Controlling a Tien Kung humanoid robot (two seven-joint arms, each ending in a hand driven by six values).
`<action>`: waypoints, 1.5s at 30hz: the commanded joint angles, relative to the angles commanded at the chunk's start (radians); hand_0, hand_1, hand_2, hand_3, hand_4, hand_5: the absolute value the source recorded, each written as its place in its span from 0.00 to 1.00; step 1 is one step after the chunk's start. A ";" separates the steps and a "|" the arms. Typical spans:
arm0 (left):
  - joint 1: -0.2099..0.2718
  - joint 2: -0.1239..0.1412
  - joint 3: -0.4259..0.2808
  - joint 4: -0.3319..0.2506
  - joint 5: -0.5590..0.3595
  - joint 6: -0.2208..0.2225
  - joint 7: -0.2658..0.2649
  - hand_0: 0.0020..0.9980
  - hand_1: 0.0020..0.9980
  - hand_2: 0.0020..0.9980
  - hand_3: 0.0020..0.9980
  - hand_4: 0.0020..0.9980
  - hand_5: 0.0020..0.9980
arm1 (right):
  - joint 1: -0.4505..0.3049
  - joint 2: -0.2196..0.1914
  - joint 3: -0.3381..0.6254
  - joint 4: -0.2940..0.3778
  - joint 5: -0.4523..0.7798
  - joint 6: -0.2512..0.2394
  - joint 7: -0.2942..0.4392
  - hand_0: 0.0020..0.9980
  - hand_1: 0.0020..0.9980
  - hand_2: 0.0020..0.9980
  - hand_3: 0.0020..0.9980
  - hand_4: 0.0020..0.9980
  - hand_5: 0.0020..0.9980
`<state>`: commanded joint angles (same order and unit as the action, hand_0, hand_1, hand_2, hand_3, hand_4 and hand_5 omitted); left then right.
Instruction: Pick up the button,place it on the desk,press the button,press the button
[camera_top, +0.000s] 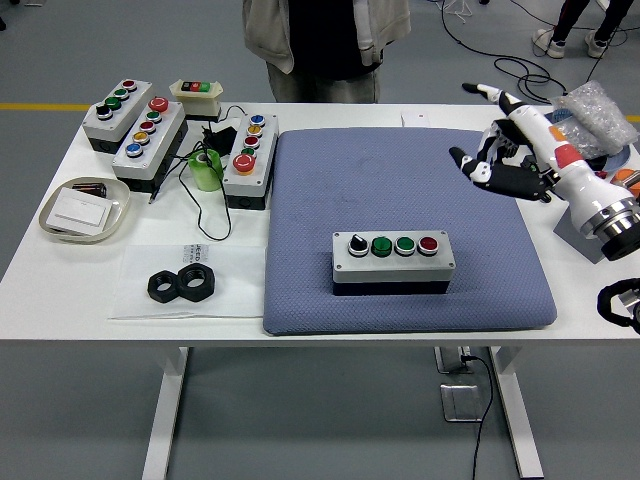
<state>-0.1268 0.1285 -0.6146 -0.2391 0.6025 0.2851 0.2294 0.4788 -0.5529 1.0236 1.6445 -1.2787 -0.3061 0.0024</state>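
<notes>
Button box (392, 262) on the blue mat (405, 225), right hand (510, 155) raised clear of it at the upper right.

The white bench (200, 330) stands on a grey floor; a yellow line crosses the upper left, cables trail at the upper right. The box sits in the mat's lower middle, four controls in a row. The hand hovers with one finger stretched out, the others loosely bent, holding nothing. More button boxes (135, 122) crowd the upper left; a person (325, 45) stands at the far edge.

Grey floor (60, 60); white table (80, 290)
</notes>
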 joint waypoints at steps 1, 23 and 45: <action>-0.001 0.000 -0.001 0.000 0.001 0.000 0.000 0.68 0.65 0.75 0.79 0.70 1.00 | -0.003 0.001 0.012 -0.002 0.039 -0.006 0.020 0.94 0.81 0.88 0.96 0.63 0.68; 0.001 -0.002 -0.009 -0.001 0.014 -0.001 0.008 0.68 0.65 0.75 0.79 0.70 1.00 | -0.053 0.023 0.138 -0.142 0.881 -0.060 0.116 0.93 0.84 0.90 0.88 0.61 0.68; -0.001 -0.004 -0.009 -0.001 0.012 0.000 0.008 0.68 0.65 0.75 0.79 0.70 1.00 | -0.070 0.022 0.160 -0.159 0.890 -0.086 0.090 0.94 0.84 0.89 0.87 0.59 0.67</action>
<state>-0.1279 0.1247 -0.6241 -0.2400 0.6142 0.2849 0.2370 0.4089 -0.5310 1.1839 1.4858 -0.3886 -0.3923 0.0922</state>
